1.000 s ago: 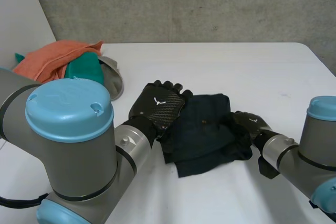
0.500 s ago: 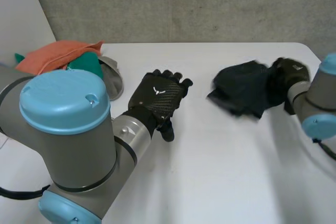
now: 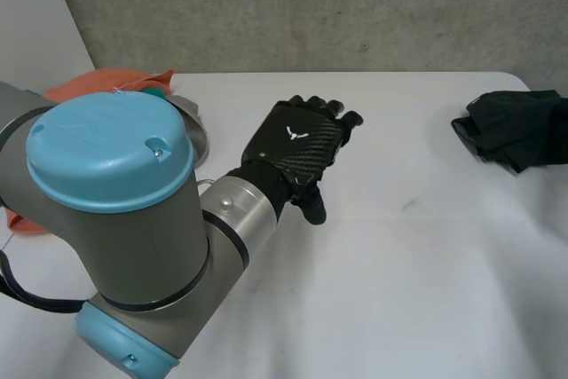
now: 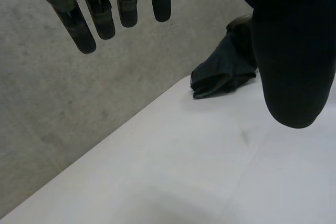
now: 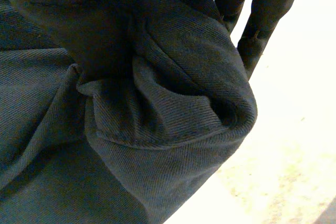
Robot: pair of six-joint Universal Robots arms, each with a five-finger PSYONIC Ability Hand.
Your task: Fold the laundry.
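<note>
The dark garment (image 3: 513, 129) is lying bunched in the right robot hand (image 5: 102, 35), whose thumb and fingers (image 5: 261, 22) are curling round a thick fold of it. The left robot hand (image 3: 297, 144) is hovering well apart from it over the white surface (image 3: 399, 272), fingers (image 4: 84, 24) straight, holding nothing. An orange cloth (image 3: 102, 86) is lying beyond the left arm.

There is one dark garment (image 3: 515, 129), one orange cloth (image 3: 93, 88), one teal piece (image 3: 157, 92) and one grey piece (image 3: 193, 135): four laundry items on one white table (image 3: 399, 272). Two black hands are seen, the left hand (image 3: 297, 141) and the right hand (image 5: 262, 14)
</note>
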